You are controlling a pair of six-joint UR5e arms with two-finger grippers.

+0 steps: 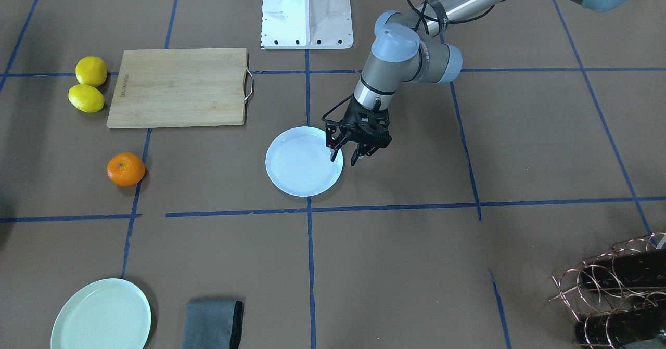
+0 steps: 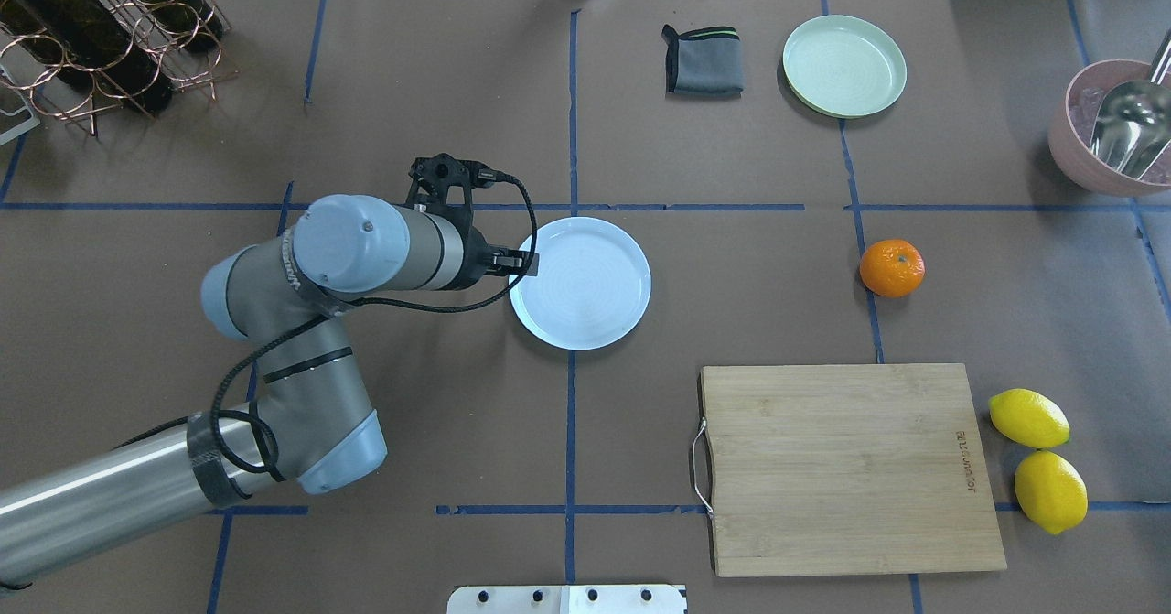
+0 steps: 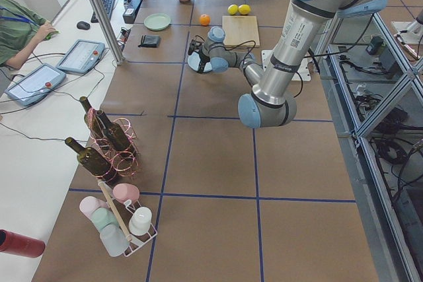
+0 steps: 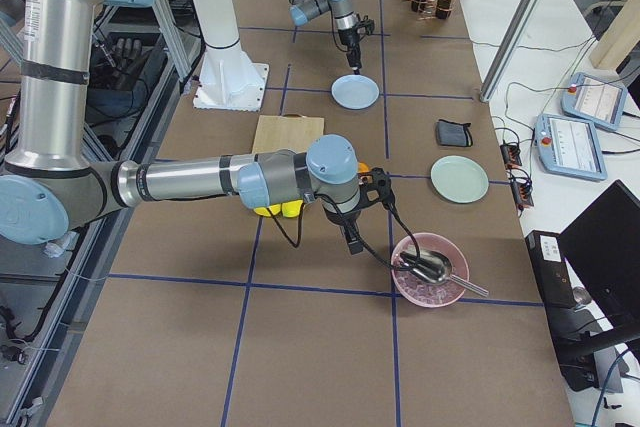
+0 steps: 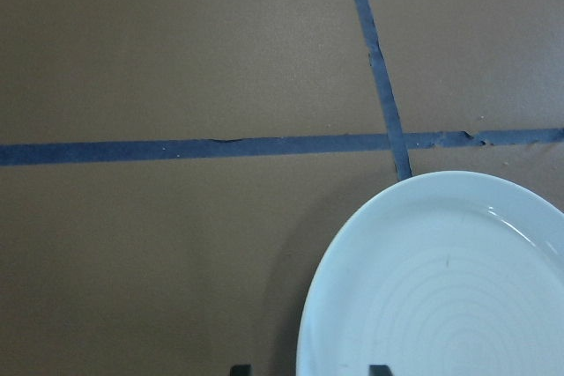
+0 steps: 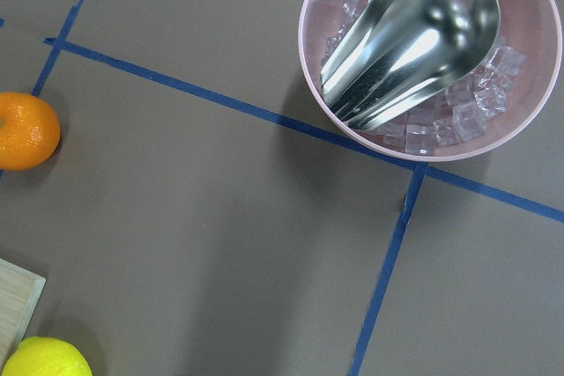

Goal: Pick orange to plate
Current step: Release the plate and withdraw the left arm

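Left gripper (image 1: 344, 159): pointed down at the plate (image 1: 299, 171), at the edge nearest its own arm. Its fingers (image 1: 336, 152) were spread apart with nothing between them, one tip over the rim and the other just outside it, above the table (image 1: 416, 245). The left wrist view showed both tips wide apart at its lower edge, the plate's rim running between them. Right gripper (image 4: 351, 242): seen only from the side, well apart from the plate and high above the table; whether its fingers were spread or pressed together could not be told. Orange (image 2: 891, 267): on the table, well apart from the plate and to its right in the overhead view. It rested on its flattened underside, short axis upright, green stem dot facing up, and neither gripper touched it. Board (image 2: 846, 468): right of the plate and nearer the robot. Lemons (image 2: 1028, 417): two, just beside each other, beyond the board from the plate. Green plate (image 2: 843, 66) and cloth (image 2: 703, 59): right of the plate, farther from the robot. Bowl (image 2: 1075, 152): farthest right of the plate, holding ice and a scoop (image 2: 1134, 129).
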